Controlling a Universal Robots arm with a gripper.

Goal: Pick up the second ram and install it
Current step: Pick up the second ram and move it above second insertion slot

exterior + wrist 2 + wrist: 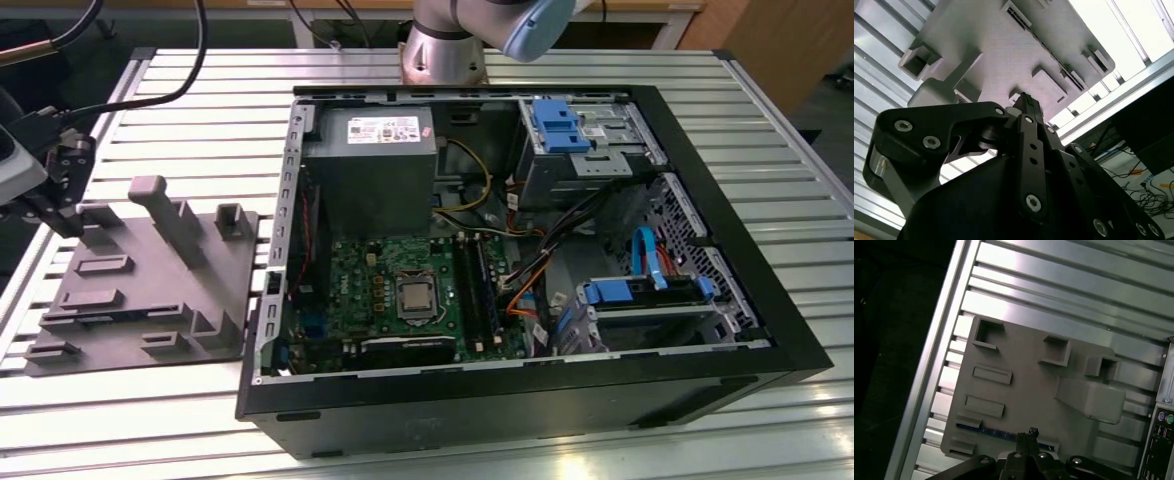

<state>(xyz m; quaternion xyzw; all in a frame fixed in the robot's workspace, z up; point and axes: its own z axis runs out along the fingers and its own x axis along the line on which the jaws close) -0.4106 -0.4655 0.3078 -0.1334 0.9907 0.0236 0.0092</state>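
The second ram [986, 430] is lying slotted in the grey fixture [1024, 385], by the gripper [1030, 432], jaws clenched. The exterior view is showing the open computer case [534, 410] centre-right of frame.

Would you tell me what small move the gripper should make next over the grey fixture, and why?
I would probably ease the gripper sideways towards the stick, slowly. In the first wrist view it is off to the side of the second ram, which lies in its slot at the edge of the grey fixture. It is not yet touching the stick, hence the small step.
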